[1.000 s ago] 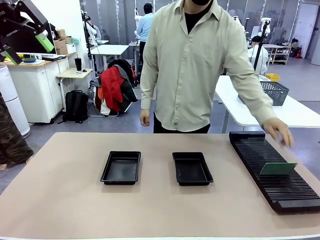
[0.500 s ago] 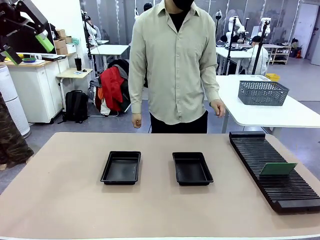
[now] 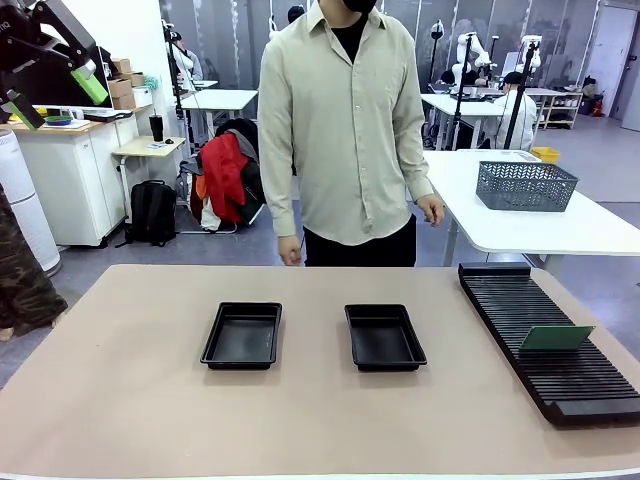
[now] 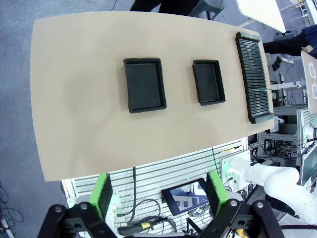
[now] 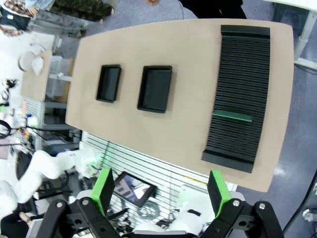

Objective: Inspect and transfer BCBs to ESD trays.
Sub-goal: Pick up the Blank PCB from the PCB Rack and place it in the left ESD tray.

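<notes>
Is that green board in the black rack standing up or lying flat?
Standing on edge: the board rises from a slot of the rack; from above it shows as a thin strip.

Front: low at the counter's (image 3: 120, 400) near edge, facing across toward the person (image 3: 345, 130). Wrists: high overhead, far off, looking down. Shared by all: counter, both ESD trays (image 3: 243, 336), slotted rack (image 3: 545, 340).

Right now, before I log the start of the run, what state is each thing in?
Left tray: empty.
Right tray: empty.
Rack: one slot filled, the rest free.
BCB: standing on edge in a rack slot.
Left gripper: jaws open, empty.
Right gripper: jaws open, empty.
</notes>
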`<state>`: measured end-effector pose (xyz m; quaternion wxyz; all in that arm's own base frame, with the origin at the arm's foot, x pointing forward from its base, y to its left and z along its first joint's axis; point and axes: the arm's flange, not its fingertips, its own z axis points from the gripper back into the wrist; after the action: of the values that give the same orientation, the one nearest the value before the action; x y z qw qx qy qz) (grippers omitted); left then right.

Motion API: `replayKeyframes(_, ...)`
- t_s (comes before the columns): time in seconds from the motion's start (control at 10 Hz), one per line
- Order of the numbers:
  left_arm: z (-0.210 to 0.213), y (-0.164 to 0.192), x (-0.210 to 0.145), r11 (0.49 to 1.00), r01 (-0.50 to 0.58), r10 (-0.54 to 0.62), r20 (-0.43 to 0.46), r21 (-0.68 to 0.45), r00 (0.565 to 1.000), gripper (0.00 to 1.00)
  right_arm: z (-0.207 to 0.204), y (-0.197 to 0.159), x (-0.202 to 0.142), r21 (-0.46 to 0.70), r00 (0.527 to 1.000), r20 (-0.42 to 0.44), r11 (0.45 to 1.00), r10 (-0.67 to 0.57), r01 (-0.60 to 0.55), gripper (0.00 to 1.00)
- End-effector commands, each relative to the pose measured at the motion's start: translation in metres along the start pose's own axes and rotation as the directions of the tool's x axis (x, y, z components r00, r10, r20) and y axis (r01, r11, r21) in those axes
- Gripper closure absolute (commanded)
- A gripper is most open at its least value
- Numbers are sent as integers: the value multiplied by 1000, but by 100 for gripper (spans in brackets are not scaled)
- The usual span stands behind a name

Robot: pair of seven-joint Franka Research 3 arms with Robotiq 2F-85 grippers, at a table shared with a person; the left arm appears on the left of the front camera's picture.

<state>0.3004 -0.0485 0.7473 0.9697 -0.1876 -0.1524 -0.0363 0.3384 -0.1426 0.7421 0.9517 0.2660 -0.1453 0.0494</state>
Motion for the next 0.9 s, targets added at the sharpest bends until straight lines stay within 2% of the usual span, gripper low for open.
replayKeyframes(0.0,0,0,0,1000,-2,2,2,-1,1000,0,-29,-11,-2,-72,987,-5,984,162,-162,0)
replayKeyframes(0.1,0,0,0,1000,-2,2,2,-1,1000,0,-42,-13,-4,-87,957,-28,953,288,-290,0)
replayKeyframes(0.3,0,0,0,1000,-2,2,2,-1,1000,0,-67,-21,-2,-119,907,-77,899,415,-421,0)
replayKeyframes(0.4,0,0,0,1000,-2,2,2,-1,1000,0,-82,-26,-3,-117,859,-117,851,499,-511,0)
replayKeyframes(0.5,0,0,0,1000,-2,2,2,-1,1000,0,-98,-31,-7,-128,792,-173,784,585,-607,0)
replayKeyframes(0.8,0,0,0,1000,-2,2,2,-1,1000,0,-143,-38,-13,-137,600,-312,590,737,-796,0)
